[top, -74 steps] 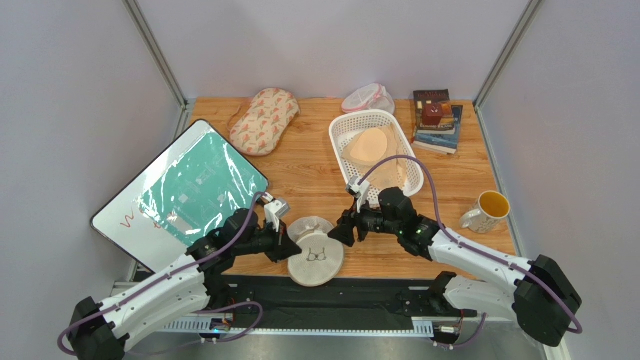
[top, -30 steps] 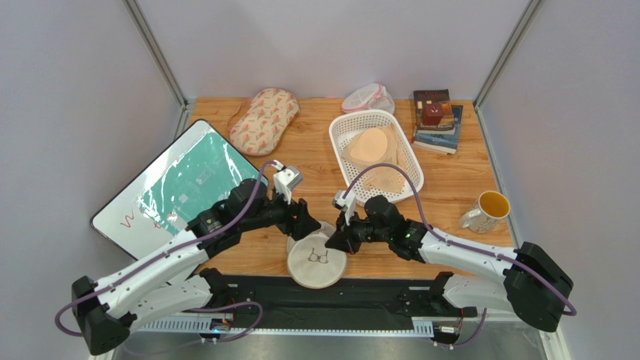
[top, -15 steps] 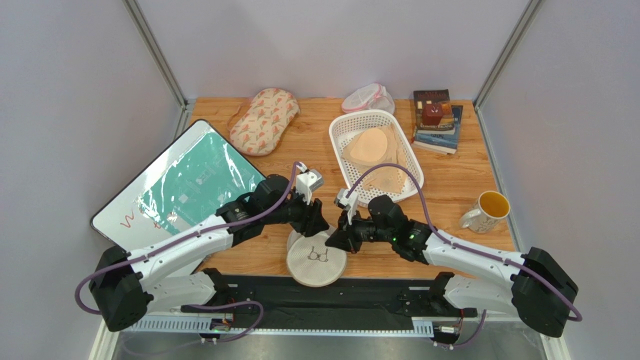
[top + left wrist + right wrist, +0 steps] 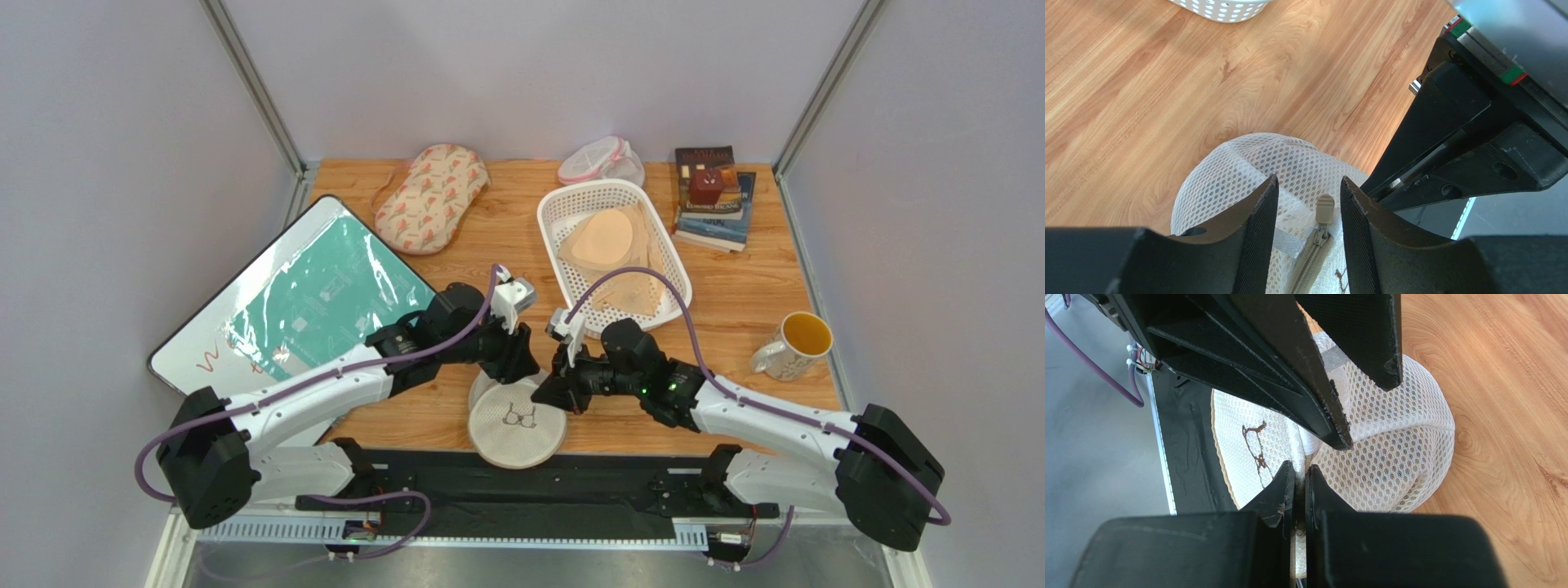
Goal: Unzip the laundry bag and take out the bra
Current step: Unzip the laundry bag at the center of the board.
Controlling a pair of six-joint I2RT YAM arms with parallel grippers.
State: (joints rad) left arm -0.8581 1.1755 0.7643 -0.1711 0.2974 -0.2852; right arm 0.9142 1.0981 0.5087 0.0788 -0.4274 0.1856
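A light wooden worktop (image 4: 515, 263) carries a round cream-white mesh laundry bag (image 4: 515, 423) at its near edge. A white board with a green sheet (image 4: 294, 312) lies at the left, reaching past that edge. Along the back are an oval cream pouch with orange pattern (image 4: 432, 196), a small pink-trimmed white mesh bag (image 4: 599, 159) and stacked books (image 4: 724, 223). A white perforated plastic basket (image 4: 545, 228) sits right of centre, and a cream mug (image 4: 795, 346) stands near the right edge.

In the top view, the far rim of the laundry bag (image 4: 515, 423) is covered by the left gripper (image 4: 520, 366) and right gripper (image 4: 541, 393). In the left wrist view, the zip (image 4: 1310, 257) is cut off by the lower edge. What is pinched between the right gripper's pressed-together fingers (image 4: 1281, 496) cannot be told, perhaps mesh.
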